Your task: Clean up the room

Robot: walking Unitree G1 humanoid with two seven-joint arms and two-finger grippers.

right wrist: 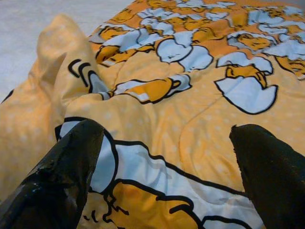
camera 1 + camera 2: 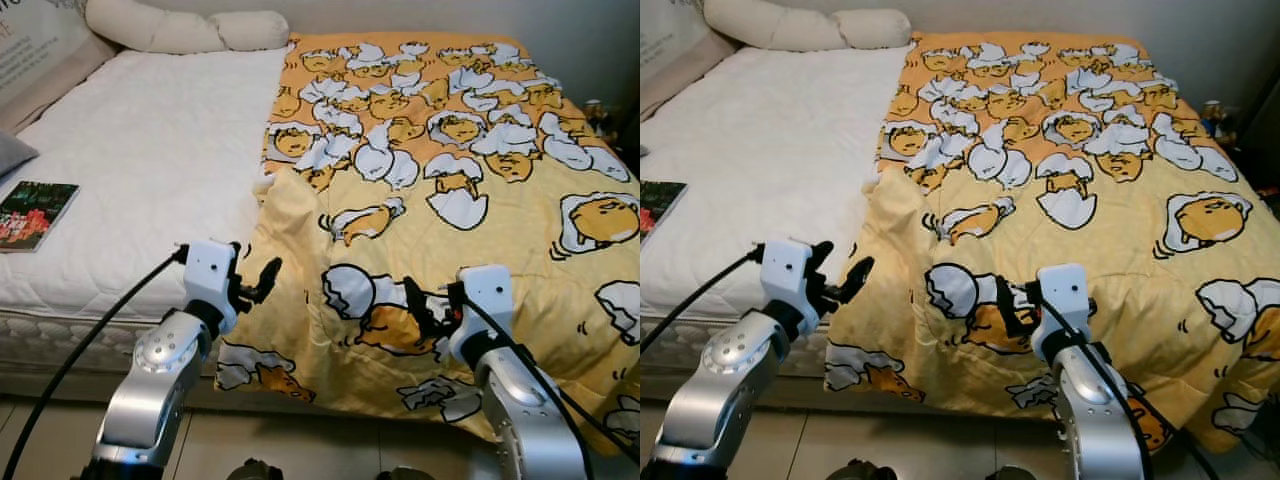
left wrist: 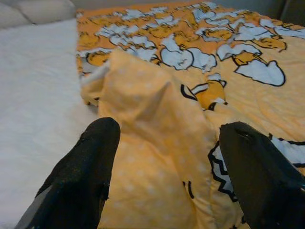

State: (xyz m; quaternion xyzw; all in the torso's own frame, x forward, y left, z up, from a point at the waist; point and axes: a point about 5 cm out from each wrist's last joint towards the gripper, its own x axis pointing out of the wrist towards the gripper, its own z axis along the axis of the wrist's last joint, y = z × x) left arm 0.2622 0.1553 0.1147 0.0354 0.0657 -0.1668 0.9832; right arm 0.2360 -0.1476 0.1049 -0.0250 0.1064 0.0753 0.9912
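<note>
We see a yellow quilted blanket printed with cartoon egg characters (image 2: 450, 190) covering the right half of a bed with a white mattress (image 2: 140, 170), its near edge hanging over the bed's foot toward the tiled floor (image 2: 250, 440). Our left claw (image 2: 258, 282) hovers released at the blanket's rumpled left edge, fingers spread. Our right claw (image 2: 428, 312) sits low over the blanket near the foot edge, also released. A book with a colourful cover (image 2: 35, 212) lies near the mattress's left edge; long white pillows (image 2: 180, 30) line the head.
</note>
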